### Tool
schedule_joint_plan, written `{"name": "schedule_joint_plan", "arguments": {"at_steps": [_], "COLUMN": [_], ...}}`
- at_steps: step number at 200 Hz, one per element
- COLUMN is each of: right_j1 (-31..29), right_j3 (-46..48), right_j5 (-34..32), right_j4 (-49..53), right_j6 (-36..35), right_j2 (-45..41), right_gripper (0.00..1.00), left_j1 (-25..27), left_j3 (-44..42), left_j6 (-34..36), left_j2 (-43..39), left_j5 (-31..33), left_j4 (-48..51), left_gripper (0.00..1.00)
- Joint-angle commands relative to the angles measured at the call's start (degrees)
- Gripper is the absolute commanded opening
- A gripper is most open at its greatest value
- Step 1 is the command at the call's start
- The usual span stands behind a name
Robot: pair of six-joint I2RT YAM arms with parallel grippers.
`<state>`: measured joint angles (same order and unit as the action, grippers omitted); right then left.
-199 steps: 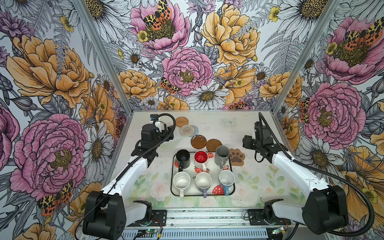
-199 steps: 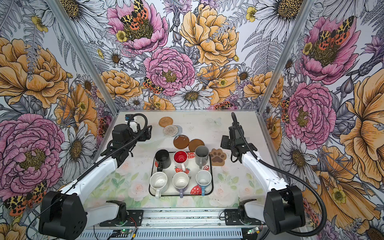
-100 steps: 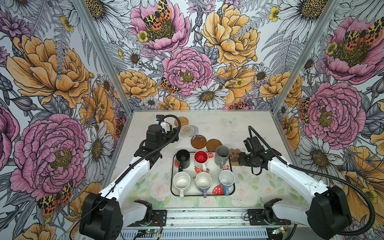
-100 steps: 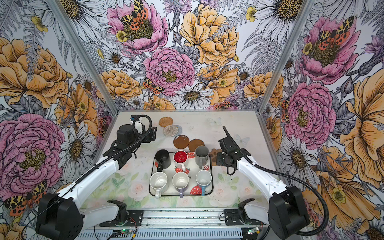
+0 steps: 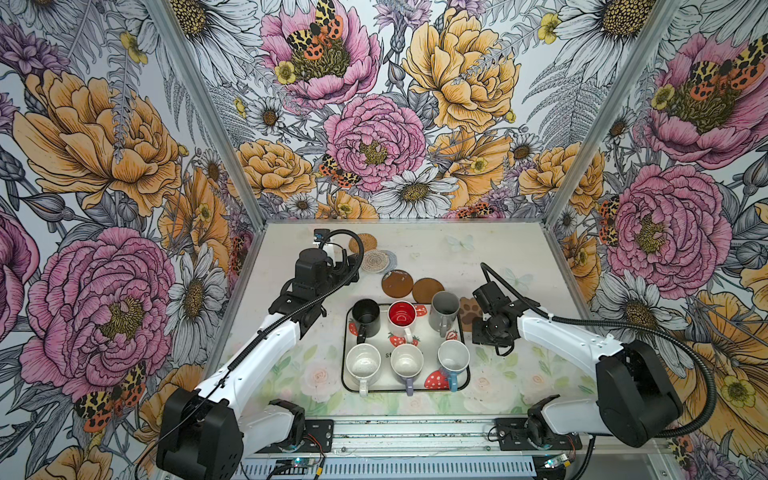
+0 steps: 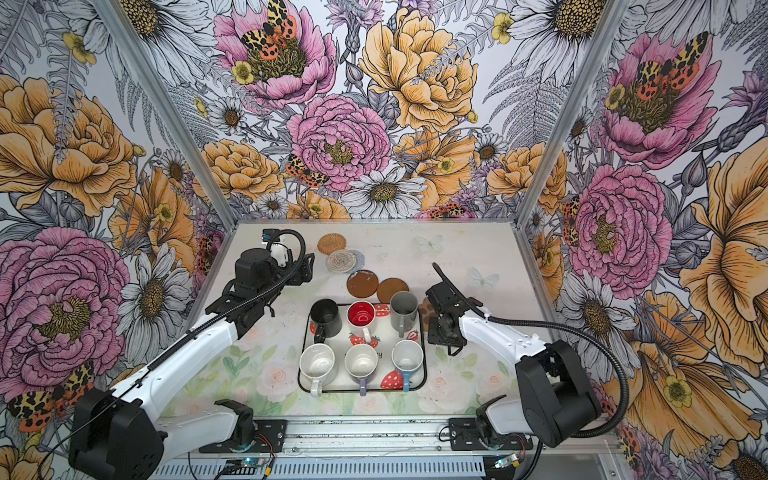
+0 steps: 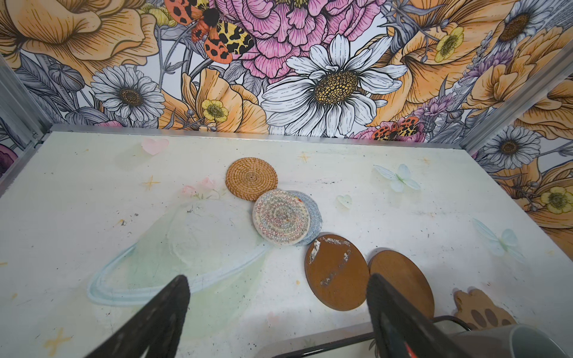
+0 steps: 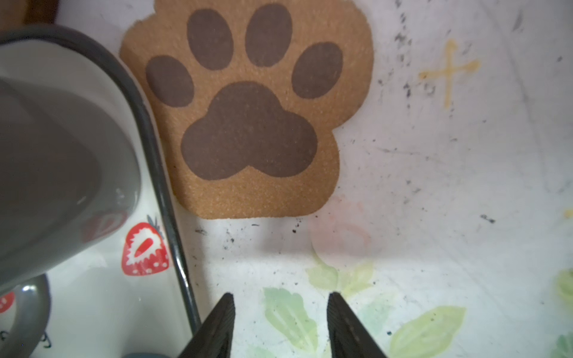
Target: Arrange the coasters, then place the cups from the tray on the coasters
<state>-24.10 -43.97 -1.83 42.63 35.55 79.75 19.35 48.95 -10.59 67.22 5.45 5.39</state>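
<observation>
Six cups stand on the strawberry tray [image 5: 344, 361]: black [image 5: 365, 318], red-inside [image 5: 402, 314], grey [image 5: 444, 307], white [image 5: 363, 363], lilac [image 5: 406, 360], light blue [image 5: 453, 357]. Behind the tray lie the coasters: tan rattan [image 5: 363, 242], cream woven [image 7: 280, 217] lying over a grey-blue one [image 7: 313, 214], two brown rounds [image 7: 336, 271] [image 7: 400, 272], and the paw [image 8: 248, 117] against the tray's right rim. My left gripper [image 7: 277, 279] hovers open and empty left of the brown rounds. My right gripper [image 8: 281, 296] is low over the table just short of the paw, open, nothing between its fingers.
Flowered walls close in the table [image 5: 519, 257] on three sides. The grey cup's wall [image 8: 62, 155] and the tray's black rim [image 8: 161, 186] stand close beside my right fingers. Bare tabletop lies right of the paw and at the back right.
My right arm came down and in toward the paw coaster, and its jaws narrowed. My left arm shifted slightly right, toward the coasters, jaws still wide.
</observation>
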Motion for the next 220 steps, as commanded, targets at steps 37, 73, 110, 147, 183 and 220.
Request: {"name": "schedule_joint_plan", "arguments": {"at_steps": [37, 73, 110, 147, 183, 220], "right_j1": [-0.4, -0.4, -0.3, 0.9, 2.8, 4.8], "right_j3": [-2.5, -3.7, -5.2, -7.3, -9.5, -12.3], "right_j5": [-1.2, -1.0, -1.8, -1.5, -0.6, 0.3], "right_j4": [-4.8, -5.9, -6.4, -6.3, -6.3, -6.4], "right_j6": [1.3, 1.5, 1.9, 2.9, 2.3, 0.6], "right_j2": [5.4, 9.1, 11.9, 14.4, 17.1, 18.9], "right_gripper": [0.50, 0.50, 0.49, 0.49, 0.49, 0.48], "left_j1": [0.5, 0.6, 0.5, 0.7, 0.5, 0.6], "left_j3": [1.8, 2.1, 3.4, 4.4, 5.2, 6.1], "left_j6": [-0.6, -0.6, -0.4, -0.2, 0.3, 0.7], "left_j2": [0.0, 0.3, 1.2, 2.0, 2.4, 3.1], "left_j5": [1.6, 2.5, 3.3, 3.6, 4.4, 5.0], "left_j4": [0.6, 0.9, 2.2, 3.0, 3.7, 4.2], "left_gripper": [0.91, 0.91, 0.91, 0.91, 0.91, 0.91]}}
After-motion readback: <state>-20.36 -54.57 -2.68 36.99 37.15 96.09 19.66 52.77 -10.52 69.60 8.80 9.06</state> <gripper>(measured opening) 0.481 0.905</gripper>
